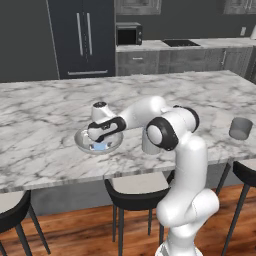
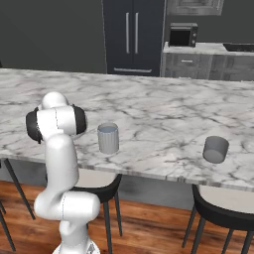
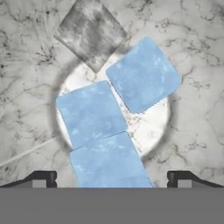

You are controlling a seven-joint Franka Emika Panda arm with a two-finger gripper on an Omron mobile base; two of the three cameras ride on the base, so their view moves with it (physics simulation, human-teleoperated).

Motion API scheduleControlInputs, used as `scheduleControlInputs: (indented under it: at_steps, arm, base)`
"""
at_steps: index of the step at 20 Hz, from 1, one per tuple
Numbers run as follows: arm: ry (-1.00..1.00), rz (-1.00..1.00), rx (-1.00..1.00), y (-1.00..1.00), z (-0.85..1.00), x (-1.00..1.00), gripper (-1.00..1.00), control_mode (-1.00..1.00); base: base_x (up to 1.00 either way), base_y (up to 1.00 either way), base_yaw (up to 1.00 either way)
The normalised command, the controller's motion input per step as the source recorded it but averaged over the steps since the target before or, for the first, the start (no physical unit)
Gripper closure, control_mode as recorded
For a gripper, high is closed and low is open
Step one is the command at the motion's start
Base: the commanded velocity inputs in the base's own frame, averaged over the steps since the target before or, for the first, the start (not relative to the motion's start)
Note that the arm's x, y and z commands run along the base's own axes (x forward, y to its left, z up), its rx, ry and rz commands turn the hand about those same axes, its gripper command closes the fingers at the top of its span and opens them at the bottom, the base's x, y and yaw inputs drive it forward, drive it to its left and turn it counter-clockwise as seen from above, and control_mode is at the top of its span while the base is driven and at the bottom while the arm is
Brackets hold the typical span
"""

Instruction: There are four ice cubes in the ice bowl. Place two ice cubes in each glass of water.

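Observation:
The ice bowl (image 1: 80,140) sits on the marble island near its front edge, left of the arm. My gripper (image 1: 98,142) hangs down into it, open. In the hand view the gripper (image 3: 112,179) is just above the bowl's bright floor (image 3: 154,127), its fingertips (image 3: 43,178) wide apart on either side of the nearest ice cube (image 3: 109,162). Two more pale blue ice cubes (image 3: 91,113) (image 3: 143,74) lie beyond it, and a greyer one (image 3: 90,33) at the top. One glass of water (image 2: 108,138) stands beside the arm, the other (image 2: 216,149) far right.
Black bar stools (image 1: 137,192) stand under the island's front edge. The marble top (image 1: 50,105) stretches wide behind the bowl. A dark fridge (image 1: 82,37) and a microwave (image 1: 129,35) are along the back wall.

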Motion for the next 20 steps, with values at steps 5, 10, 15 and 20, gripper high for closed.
scheduleControlInputs:
  at_steps: [5, 10, 15, 20]
  arm:
    - [0.00, -0.02, 0.00, 0.07, -0.15, 0.06, -1.00, -1.00]
    - [0.03, -0.08, 0.00, 0.00, -0.36, -0.10, 1.00, -1.00]
    - [0.00, -0.05, 0.00, 0.00, -0.38, 0.00, 1.00, -1.00]
    - [-0.26, -0.06, 0.04, 0.00, 0.23, -0.27, 1.00, -1.00]
  base:
    - [0.00, 0.00, 0.00]
    - [0.00, 0.00, 0.00]
    - [0.00, 0.00, 0.00]
    - [0.00, 0.00, 0.00]
